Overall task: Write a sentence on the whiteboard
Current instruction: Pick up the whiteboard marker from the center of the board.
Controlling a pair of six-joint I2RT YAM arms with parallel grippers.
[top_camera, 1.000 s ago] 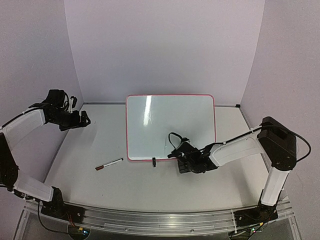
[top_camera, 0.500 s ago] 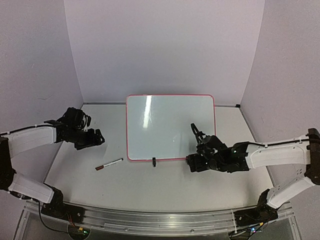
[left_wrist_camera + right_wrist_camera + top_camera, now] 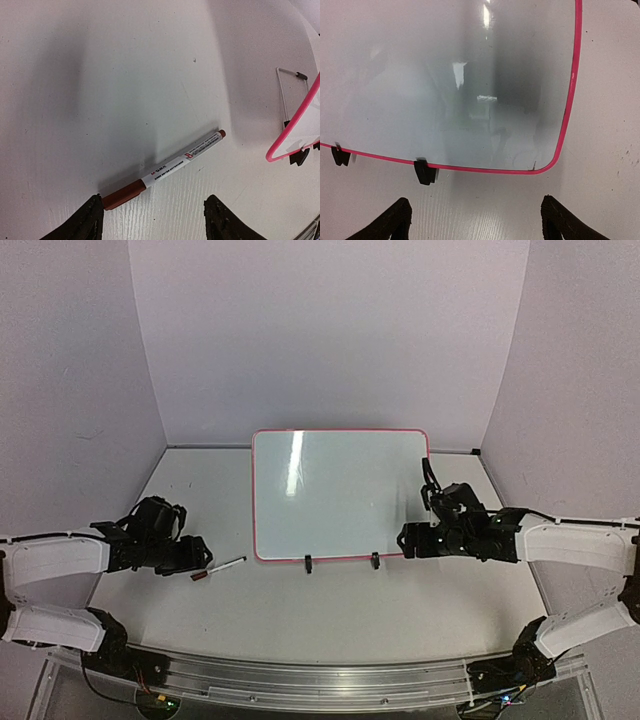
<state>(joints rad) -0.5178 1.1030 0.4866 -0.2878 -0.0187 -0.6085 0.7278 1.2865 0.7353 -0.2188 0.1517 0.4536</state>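
Note:
The whiteboard (image 3: 340, 490), blank with a pink-red frame, lies at the table's middle back, with two black clip feet (image 3: 308, 563) on its near edge. A white marker with a brown cap (image 3: 220, 567) lies left of it. My left gripper (image 3: 203, 560) is open and low over the cap end. In the left wrist view the marker (image 3: 170, 166) lies just ahead of the open fingers, the cap next to the left fingertip (image 3: 92, 215). My right gripper (image 3: 404, 539) is open and empty at the board's near right corner (image 3: 547, 162).
White walls enclose the table on three sides. A thin wire stand (image 3: 284, 97) shows beside the board's left corner (image 3: 295, 127) in the left wrist view. The arm bases stand on the rail at the near edge (image 3: 300, 675).
My left arm has swung down from the back left to the marker. My right arm has moved right along the board's near edge to its right corner, uncovering the second clip foot.

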